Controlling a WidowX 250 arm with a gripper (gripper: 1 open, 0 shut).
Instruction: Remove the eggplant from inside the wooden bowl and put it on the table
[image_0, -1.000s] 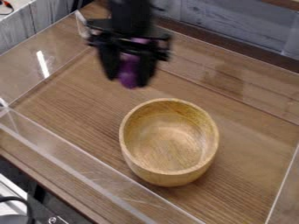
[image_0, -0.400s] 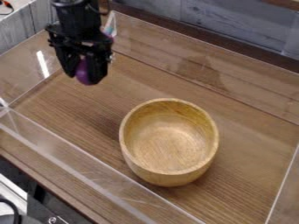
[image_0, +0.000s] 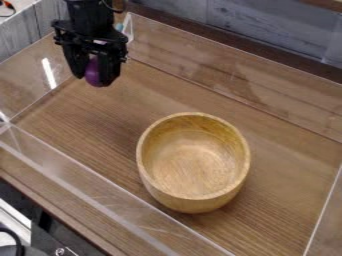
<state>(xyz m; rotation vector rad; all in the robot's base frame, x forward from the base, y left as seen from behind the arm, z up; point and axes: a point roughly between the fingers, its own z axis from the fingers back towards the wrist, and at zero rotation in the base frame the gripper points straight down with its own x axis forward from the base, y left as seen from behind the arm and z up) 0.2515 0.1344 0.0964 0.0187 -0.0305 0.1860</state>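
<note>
Since the earlier frame your gripper (image_0: 94, 70) has carried the eggplant (image_0: 95, 73) leftward, away from the wooden bowl (image_0: 195, 161), toward the table's (image_0: 94, 130) far left corner. You see the black fingers pinching the purple eggplant, which hangs above the tabletop, well apart from the bowl, near the clear acrylic wall (image_0: 40, 60).

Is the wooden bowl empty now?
Empty. The wooden bowl shows only bare grain inside; the eggplant hangs in the gripper above the table.
</note>
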